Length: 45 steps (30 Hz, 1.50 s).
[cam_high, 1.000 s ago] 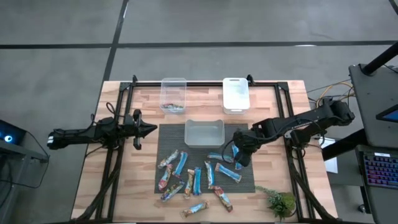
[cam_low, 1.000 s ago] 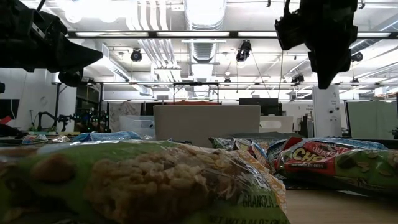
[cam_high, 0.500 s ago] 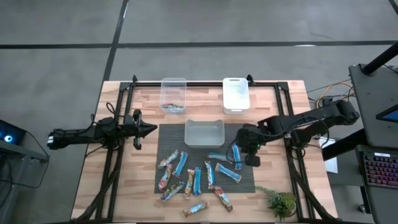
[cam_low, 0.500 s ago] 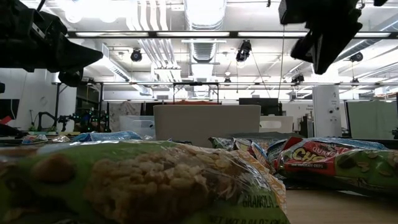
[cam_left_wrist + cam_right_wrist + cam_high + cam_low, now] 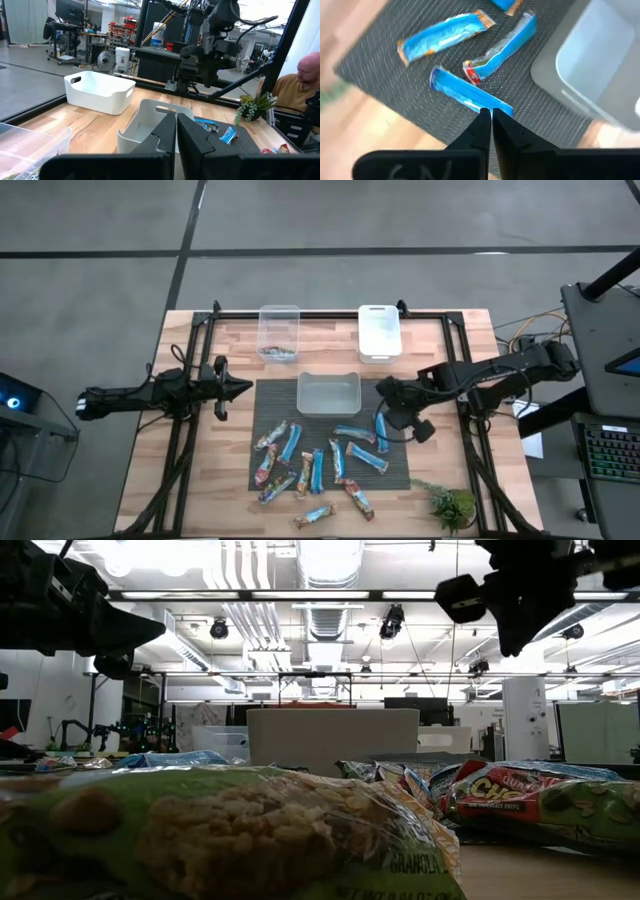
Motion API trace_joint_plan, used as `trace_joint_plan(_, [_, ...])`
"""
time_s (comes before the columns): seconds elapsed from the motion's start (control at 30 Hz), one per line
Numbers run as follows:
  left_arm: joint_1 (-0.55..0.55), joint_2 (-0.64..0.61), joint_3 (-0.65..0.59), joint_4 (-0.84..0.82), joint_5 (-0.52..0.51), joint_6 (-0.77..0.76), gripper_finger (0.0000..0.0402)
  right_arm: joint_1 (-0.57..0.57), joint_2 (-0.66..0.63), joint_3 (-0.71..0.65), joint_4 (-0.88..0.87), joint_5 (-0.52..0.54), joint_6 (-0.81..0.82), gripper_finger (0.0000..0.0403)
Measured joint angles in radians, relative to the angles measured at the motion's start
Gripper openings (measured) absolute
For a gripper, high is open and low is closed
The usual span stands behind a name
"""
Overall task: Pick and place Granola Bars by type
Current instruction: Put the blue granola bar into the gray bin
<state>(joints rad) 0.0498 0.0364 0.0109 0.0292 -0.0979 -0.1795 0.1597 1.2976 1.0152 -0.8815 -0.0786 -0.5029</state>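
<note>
Right jaws shut, above blue bar (image 5: 470,96)

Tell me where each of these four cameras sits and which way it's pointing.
High: overhead, straight down; both arms, wooden table.
Low: tabletop level, across wrapped granola bars into the room; arms overhead.
Left wrist: past shut left gripper toward the white plastic tub.
Right wrist: down past shut right gripper at blue-wrapped bars.
Shared: high view also shows the white tub.

Overhead, table-level, two wrist cameras
</note>
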Motion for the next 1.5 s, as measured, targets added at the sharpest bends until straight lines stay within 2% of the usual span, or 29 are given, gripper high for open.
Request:
trace_joint_plan(0.47, [0.0,0.0,0.0,0.0,0.0,0.0,0.0,-0.051,0.0,-0.007,0.006,-0.01,-0.578,0.0009])
trace_joint_plan(0.73, [0.0,0.0,0.0,0.0,0.0,0.0,0.0,-0.063,0.006,-0.035,0.011,-0.086,-0.711,0.0009])
trace_joint_plan(1.0, [0.0,0.0,0.0,0.0,0.0,0.0,0.0,-0.063,0.052,-0.057,0.068,-0.117,-0.714,0.0014])
trace_joint_plan(1.13, [0.0,0.0,0.0,0.0,0.0,0.0,0.0,-0.061,0.075,-0.057,0.078,-0.169,-0.714,0.0041])
trace_joint_plan(1.5, [0.0,0.0,0.0,0.0,0.0,0.0,0.0,-0.053,0.15,-0.057,0.105,-0.168,-0.777,0.0161])
